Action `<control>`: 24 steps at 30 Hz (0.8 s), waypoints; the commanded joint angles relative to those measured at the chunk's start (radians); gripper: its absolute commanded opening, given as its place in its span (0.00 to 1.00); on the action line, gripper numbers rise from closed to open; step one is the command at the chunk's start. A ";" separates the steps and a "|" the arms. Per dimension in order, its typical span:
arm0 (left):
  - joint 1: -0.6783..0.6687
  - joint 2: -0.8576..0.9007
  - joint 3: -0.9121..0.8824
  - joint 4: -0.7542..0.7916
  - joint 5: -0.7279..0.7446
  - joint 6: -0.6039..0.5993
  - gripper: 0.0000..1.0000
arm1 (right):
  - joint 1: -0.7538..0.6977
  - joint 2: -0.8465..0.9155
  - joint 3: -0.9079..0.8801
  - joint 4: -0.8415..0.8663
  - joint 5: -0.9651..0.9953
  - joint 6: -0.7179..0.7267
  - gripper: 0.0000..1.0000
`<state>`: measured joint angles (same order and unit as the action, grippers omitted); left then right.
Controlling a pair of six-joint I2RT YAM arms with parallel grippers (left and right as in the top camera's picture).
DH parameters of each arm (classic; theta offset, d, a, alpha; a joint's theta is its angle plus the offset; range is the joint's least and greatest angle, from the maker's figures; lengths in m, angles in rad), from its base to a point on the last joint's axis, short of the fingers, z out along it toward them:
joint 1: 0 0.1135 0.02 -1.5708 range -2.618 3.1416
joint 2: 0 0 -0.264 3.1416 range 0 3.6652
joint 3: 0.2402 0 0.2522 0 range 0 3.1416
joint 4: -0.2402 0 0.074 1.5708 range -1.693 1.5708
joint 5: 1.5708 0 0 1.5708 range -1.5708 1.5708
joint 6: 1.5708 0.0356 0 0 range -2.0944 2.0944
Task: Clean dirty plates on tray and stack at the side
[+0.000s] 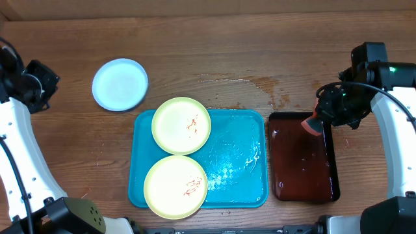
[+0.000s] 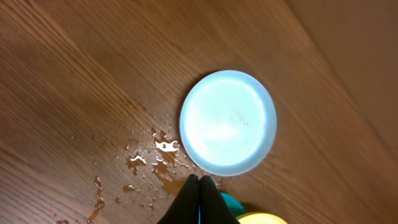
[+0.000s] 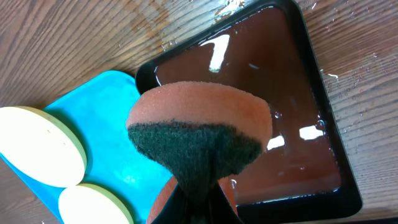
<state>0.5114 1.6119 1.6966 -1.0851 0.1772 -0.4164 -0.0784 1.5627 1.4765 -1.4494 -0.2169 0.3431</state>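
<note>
The left gripper (image 2: 199,190) is hanging empty, jaws together, near the mint-blue plate (image 1: 119,84) on the table (image 1: 227,52), far left of the tray (image 1: 240,175). The far yellow-green plate (image 1: 181,125) and near yellow-green plate (image 1: 175,186) are sitting smeared on the tray's left. The right gripper (image 3: 198,202) is clamping a sponge (image 3: 199,124) above the dark tray (image 1: 302,162); scrubbing those 2 seems next, needing a leftward reach

Left hand (image 2: 199,182) has fingers pressed together; right hand (image 3: 199,202) clamps a sponge (image 3: 199,118).
</note>
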 commanded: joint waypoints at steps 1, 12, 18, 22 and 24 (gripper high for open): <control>-0.049 -0.022 -0.029 0.011 0.041 0.050 0.04 | 0.002 -0.008 0.001 0.000 0.020 0.000 0.04; -0.200 0.144 -0.181 0.020 -0.081 0.033 0.80 | 0.002 -0.008 0.001 -0.013 0.064 -0.008 0.40; -0.171 0.232 -0.198 0.054 -0.077 0.011 0.83 | 0.002 -0.008 0.001 -0.021 0.068 -0.016 0.43; -0.172 0.276 -0.198 0.070 -0.080 0.016 0.84 | 0.002 -0.008 0.001 -0.024 0.068 -0.015 0.43; -0.172 0.296 -0.198 0.080 -0.075 0.010 0.86 | 0.002 -0.008 0.001 -0.025 0.068 -0.014 0.44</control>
<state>0.3405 1.8664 1.4937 -1.0164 0.1104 -0.3904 -0.0784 1.5627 1.4765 -1.4757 -0.1566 0.3355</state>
